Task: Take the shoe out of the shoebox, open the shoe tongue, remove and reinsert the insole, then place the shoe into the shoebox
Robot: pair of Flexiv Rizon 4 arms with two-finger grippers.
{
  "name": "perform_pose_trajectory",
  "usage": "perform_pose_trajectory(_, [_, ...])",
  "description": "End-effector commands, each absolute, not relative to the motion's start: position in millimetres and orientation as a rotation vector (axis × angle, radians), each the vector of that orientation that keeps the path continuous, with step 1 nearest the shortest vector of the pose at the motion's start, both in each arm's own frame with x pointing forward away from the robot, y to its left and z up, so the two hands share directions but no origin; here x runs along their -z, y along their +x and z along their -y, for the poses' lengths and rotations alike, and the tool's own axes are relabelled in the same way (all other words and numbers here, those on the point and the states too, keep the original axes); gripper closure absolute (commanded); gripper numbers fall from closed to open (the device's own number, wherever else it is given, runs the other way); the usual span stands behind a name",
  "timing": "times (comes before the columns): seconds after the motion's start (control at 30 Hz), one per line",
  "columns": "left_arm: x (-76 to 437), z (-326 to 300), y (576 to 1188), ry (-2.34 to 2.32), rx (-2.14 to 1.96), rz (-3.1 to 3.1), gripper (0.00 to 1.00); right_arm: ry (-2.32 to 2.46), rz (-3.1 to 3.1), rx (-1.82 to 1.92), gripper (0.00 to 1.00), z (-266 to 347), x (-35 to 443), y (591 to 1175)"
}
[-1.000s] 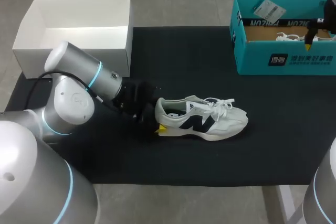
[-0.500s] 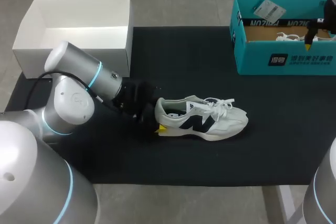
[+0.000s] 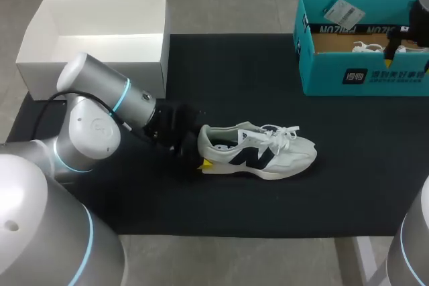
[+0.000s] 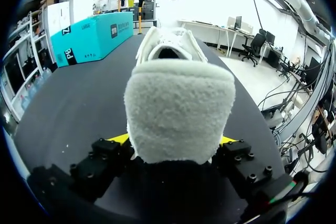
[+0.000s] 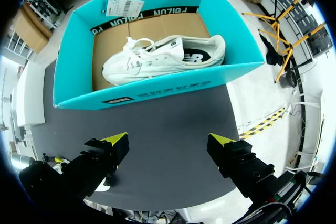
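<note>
A white sneaker with a dark logo (image 3: 258, 152) lies on its sole on the black mat (image 3: 255, 78), toe pointing right. My left gripper (image 3: 202, 153) is at its heel. In the left wrist view the fuzzy heel (image 4: 178, 108) fills the gap between the two fingers, and the left gripper (image 4: 173, 140) is shut on it from both sides. The teal shoebox (image 3: 362, 78) stands at the back right with a second white sneaker (image 5: 163, 56) inside. My right gripper (image 3: 407, 58) hangs above that box's right part, open and holding nothing; in its wrist view the right gripper (image 5: 168, 140) has the teal shoebox (image 5: 157, 85) ahead of it.
An open white box (image 3: 94, 58) sits at the back left, partly on the mat. A paper tag (image 3: 343, 11) lies against the teal box's back wall. Bare mat lies between the two boxes and in front of the sneaker.
My right gripper has shifted slightly left over the teal box. The left arm and the sneaker have not moved.
</note>
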State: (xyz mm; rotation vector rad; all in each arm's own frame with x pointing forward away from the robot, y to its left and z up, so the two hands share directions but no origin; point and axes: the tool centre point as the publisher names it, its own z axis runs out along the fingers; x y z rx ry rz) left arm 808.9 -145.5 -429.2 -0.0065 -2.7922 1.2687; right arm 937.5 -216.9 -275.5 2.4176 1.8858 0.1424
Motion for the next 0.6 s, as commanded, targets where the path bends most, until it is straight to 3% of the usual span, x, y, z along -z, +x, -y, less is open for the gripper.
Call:
perform_pose_trajectory(0.03, [429.3, 144.7, 809.5, -0.007, -1.268, 2.791, 1.0, 2.49, -1.848, -0.059, 0.0, 201.0, 280.2, 924.8])
perform_pose_trajectory(0.6, [429.3, 144.7, 809.5, -0.007, -1.268, 2.791, 1.0, 2.506, -1.777, -0.025, 0.0, 102.8, 260.8, 861.5])
